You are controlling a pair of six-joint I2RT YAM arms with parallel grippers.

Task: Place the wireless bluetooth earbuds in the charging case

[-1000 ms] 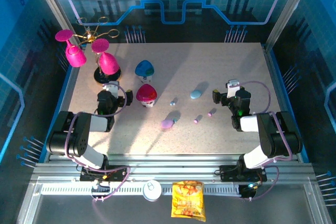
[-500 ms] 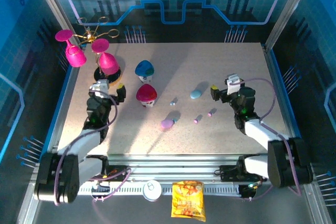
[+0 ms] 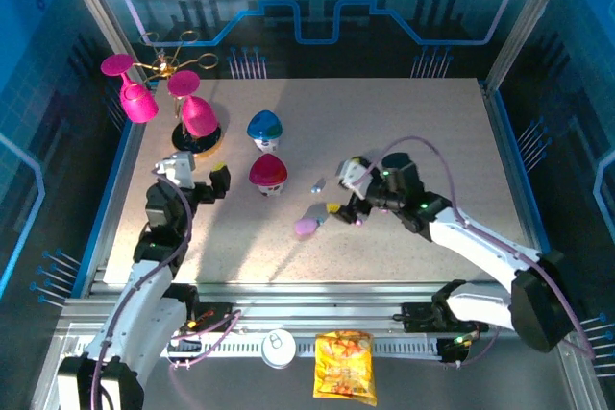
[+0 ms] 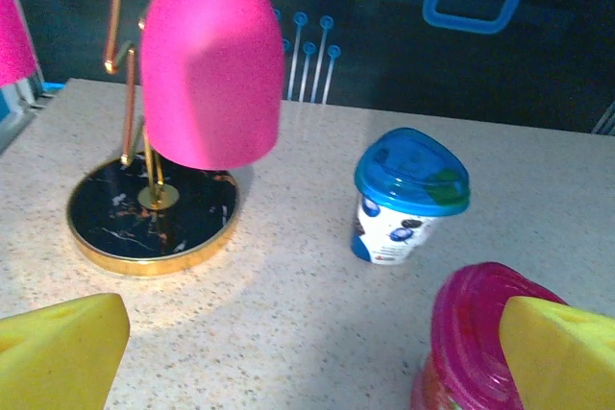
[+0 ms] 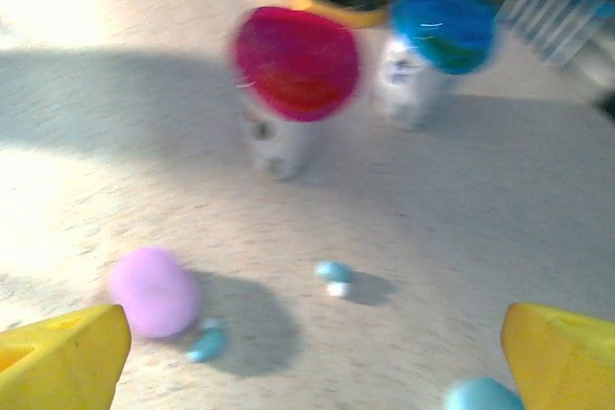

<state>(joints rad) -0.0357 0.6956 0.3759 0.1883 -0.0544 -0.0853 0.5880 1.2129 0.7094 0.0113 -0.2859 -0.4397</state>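
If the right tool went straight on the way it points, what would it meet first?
Probably the red-lidded cup on the table, about centred ahead of the right tool; the pale blue earbud lies nearer, below its path. The blur leaves depth unsure.

Black-and-white arms (image 3: 480, 245) with lilac cables (image 3: 416, 139), yellow fingertips (image 4: 62, 348).

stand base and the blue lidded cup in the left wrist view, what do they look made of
The stand base looks like glossy black marble or resin, pale veins, shiny gold rim, probably metal. The blue-lidded cup: likely plastic, translucent glossy lid, printed white body.
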